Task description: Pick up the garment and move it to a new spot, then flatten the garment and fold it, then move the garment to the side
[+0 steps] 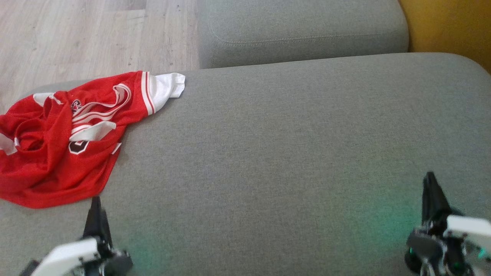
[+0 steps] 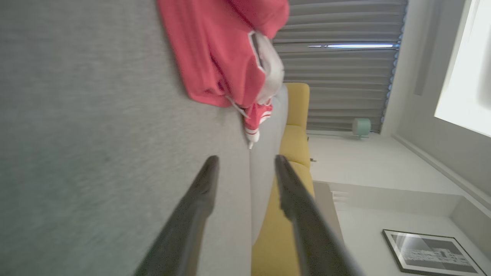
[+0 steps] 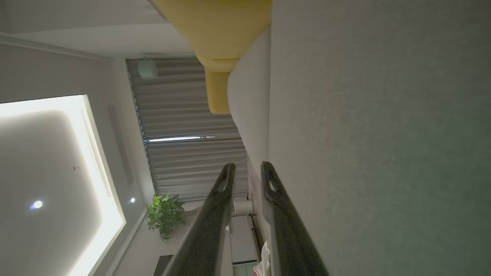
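Note:
A red mesh jersey [image 1: 57, 142] with white trim lies crumpled at the left end of the grey sofa seat [image 1: 291, 153], one white-edged sleeve pointing toward the right. My left gripper [image 1: 96, 203] hovers just in front of the jersey's near hem without touching it. In the left wrist view its fingers [image 2: 245, 159] are spread wide with nothing between them, and the jersey [image 2: 222, 57] lies ahead of the tips. My right gripper [image 1: 430, 180] is far off at the lower right above bare cushion. Its fingers [image 3: 247, 168] stand a narrow gap apart and hold nothing.
A second grey cushion [image 1: 303, 30] sits behind the seat, with a yellow seat [image 1: 448, 27] at the back right. Pale wooden floor [image 1: 76, 38] lies beyond the sofa's left end, close to the jersey. Bare grey fabric runs across the middle and right.

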### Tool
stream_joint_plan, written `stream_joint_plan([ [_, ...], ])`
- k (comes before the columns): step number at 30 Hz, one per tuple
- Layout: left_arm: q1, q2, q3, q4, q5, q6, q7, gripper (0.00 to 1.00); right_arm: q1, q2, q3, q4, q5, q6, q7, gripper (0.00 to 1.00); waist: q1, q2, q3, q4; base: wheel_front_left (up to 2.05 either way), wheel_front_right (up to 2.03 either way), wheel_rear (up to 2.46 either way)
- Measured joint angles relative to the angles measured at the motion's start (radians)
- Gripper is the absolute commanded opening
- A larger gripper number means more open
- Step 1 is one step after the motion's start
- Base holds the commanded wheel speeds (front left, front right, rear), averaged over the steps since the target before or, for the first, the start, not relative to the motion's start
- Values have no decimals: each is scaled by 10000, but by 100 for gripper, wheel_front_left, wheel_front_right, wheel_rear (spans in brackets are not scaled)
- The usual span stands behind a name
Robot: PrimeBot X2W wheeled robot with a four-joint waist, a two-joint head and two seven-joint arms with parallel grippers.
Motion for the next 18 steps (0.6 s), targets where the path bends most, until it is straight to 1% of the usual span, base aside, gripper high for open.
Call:
stream_joint_plan([
  [5,661,-94,-90,660,0,0,-13,100,671,71,46,675,0,-2,-13,100,0,0,0,0,0,0,0],
  [9,698,-102,-169,639,17,0,-140,100,699,79,215,639,-2,-2,-104,100,0,0,-2,2,0,0,0],
  [15,688,-102,-272,500,504,0,-270,100,671,81,416,548,-159,-2,-291,100,0,0,13,19,0,0,0],
  [18,688,-102,-278,441,867,0,-362,100,659,81,527,502,-437,-2,-378,100,0,0,26,32,0,0,0],
])
